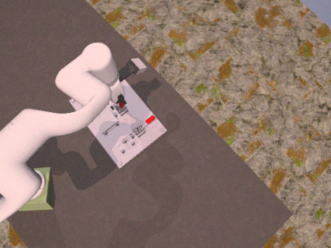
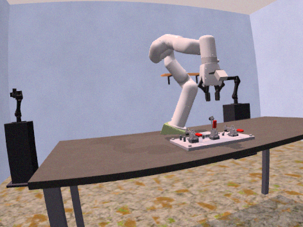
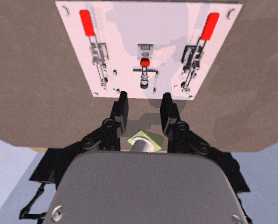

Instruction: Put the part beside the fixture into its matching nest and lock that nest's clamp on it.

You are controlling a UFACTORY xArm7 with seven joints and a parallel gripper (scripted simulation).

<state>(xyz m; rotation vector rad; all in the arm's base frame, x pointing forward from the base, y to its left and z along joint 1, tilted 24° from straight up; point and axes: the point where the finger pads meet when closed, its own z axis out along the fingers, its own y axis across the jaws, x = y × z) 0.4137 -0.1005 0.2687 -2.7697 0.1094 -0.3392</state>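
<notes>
1. Near the long edge of the table [image 1: 210, 179] [image 2: 106, 158] [image 3: 30, 105] facing the exterior view — one pale fixture plate [image 1: 125, 158] [image 2: 180, 144] [image 3: 120, 90], flat, carrying three clamps.
2. Middle clamp [image 1: 122, 110] [image 2: 214, 134] [image 3: 145, 50]: red handle upright in the exterior view.
3. Outer clamp toward the table's left front corner, as seen in the exterior view [image 1: 139, 130] [image 2: 192, 138] [image 3: 191, 59]: red handle lying low, pointing toward that long edge.
4. Outer clamp on the opposite side [image 2: 233, 131] [image 3: 98, 52]: red handle likewise low; the arm hides it from the top view.
5. Gripper [image 1: 120, 99] [image 2: 212, 96] [image 3: 144, 100], one: above the plate and clear of it, pointing down, jaws apart — nothing between them.
6. Green base block [image 1: 49, 204] [image 2: 166, 129] [image 3: 156, 144]: farther from that edge than the plate, bearing the white arm [image 1: 52, 123] [image 2: 184, 103].
7. Part to be nested: not distinguishable; its place cannot be told.
</notes>
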